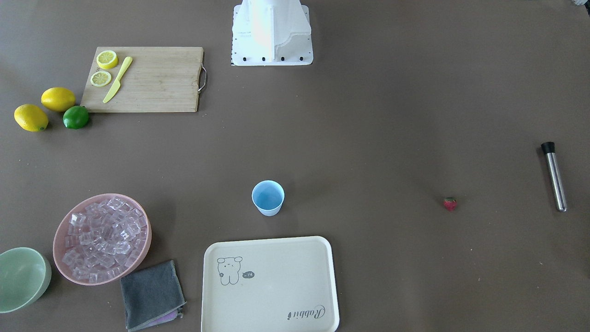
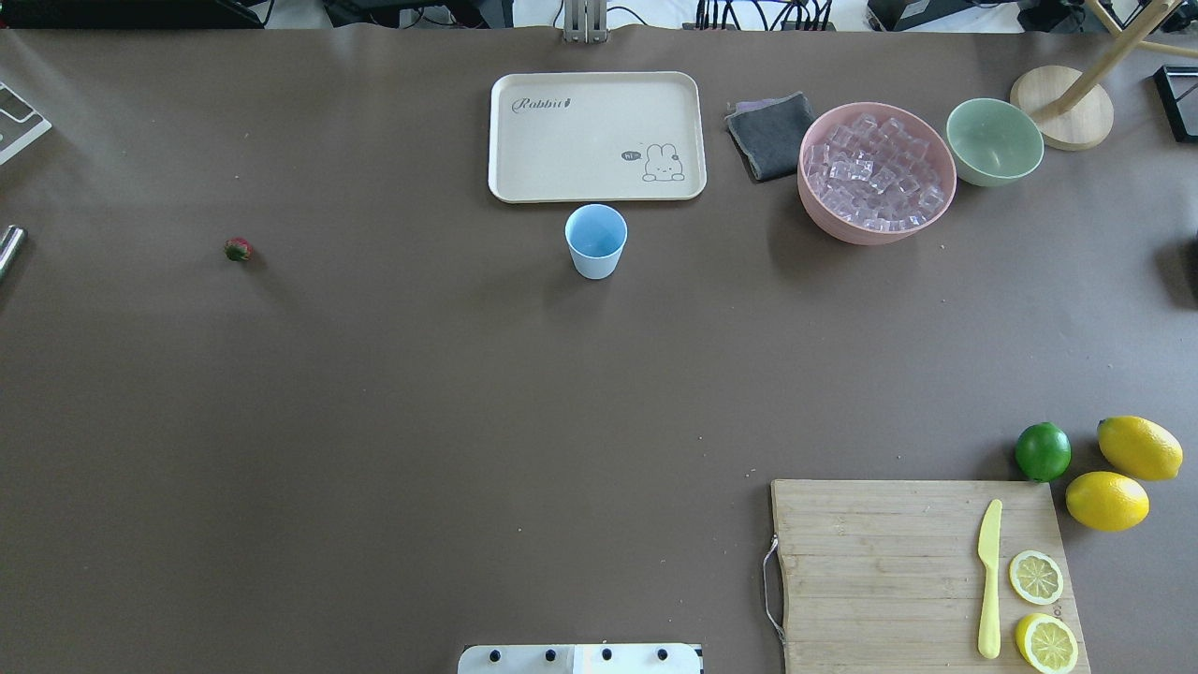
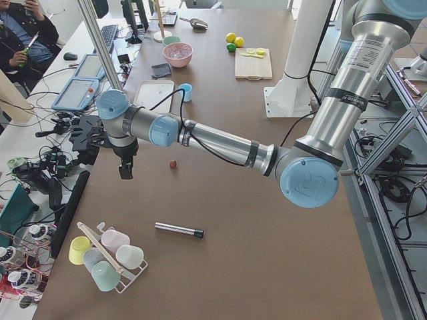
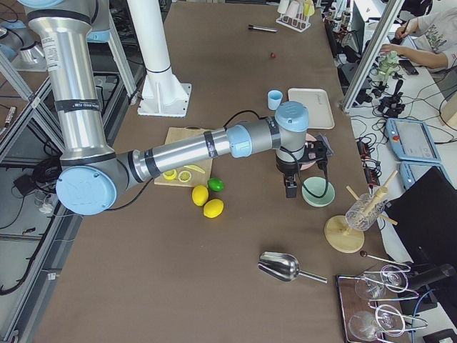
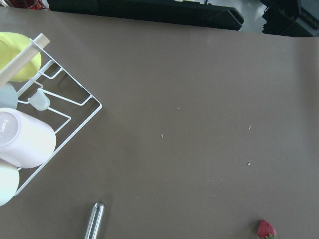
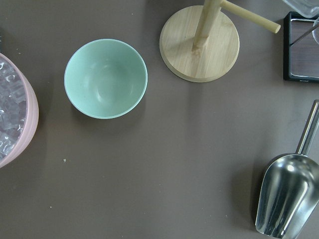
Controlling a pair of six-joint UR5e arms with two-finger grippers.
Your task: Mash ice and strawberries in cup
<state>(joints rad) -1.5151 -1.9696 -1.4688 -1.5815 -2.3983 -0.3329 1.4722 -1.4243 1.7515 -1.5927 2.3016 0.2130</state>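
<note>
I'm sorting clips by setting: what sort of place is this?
Probably a robotics lab staged as a drinks bench: robot arm, cable-strewn side desk, and a table with ice, lemons and a cup.

The left arm (image 3: 220,141) I drive is brushed silver tubing with pale-blue caps on its joints (image 3: 309,181) and dark bands at the seams. A thin black cable (image 3: 175,91) loops along its forearm to the black left claw (image 3: 125,175). The right arm (image 4: 182,151) matches it, silver and pale blue, with a black right claw (image 4: 291,191). I see a white column (image 3: 303,47) on a white base plate (image 1: 272,54) with a row of dark screws (image 1: 263,59).
</note>
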